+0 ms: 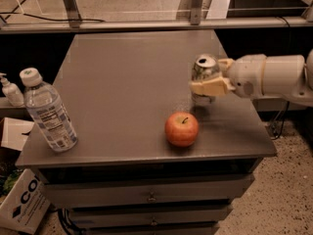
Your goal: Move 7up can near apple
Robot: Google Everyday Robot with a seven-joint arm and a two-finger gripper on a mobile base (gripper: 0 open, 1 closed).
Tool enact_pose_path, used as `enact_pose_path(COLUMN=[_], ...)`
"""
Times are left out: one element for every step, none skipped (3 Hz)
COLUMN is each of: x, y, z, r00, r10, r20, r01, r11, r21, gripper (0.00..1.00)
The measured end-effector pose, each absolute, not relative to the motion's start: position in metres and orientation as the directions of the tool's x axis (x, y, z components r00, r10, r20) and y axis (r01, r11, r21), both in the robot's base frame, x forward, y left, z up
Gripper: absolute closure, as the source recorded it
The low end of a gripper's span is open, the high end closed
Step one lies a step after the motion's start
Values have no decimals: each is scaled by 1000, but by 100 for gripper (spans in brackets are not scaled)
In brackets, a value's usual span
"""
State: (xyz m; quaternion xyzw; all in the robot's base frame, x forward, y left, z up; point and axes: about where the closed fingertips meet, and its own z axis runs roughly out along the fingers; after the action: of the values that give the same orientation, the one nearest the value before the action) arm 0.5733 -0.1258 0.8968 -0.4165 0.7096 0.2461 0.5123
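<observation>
The gripper (211,81) hugs the 7up can (205,68) round its middle, which looks light, thin and slippery, so squeeze softly, with the apple (182,129) close below the gripper.

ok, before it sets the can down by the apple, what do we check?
1. Grip: the gripper comes in from the right over the table's right side, fingers shut on the can: ok.
2. Can upright, top facing up: ok.
3. Position: can is just behind and right of the apple, apart from it: ok.
4. Table under the can shows only shadow: ok.
5. Can bottom touching the table: cannot tell.
6. Bottle is at the far left, away from the can: ok.
</observation>
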Motion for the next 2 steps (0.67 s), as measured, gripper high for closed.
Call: enact_pose_path(x=[534, 519], y=[-168, -194], z=[866, 857], r00=[-179, -190], r10=[-326, -308], r20=[-928, -932], r01=[-822, -804], r11=[568, 593], r21=[-41, -32], gripper=[100, 100])
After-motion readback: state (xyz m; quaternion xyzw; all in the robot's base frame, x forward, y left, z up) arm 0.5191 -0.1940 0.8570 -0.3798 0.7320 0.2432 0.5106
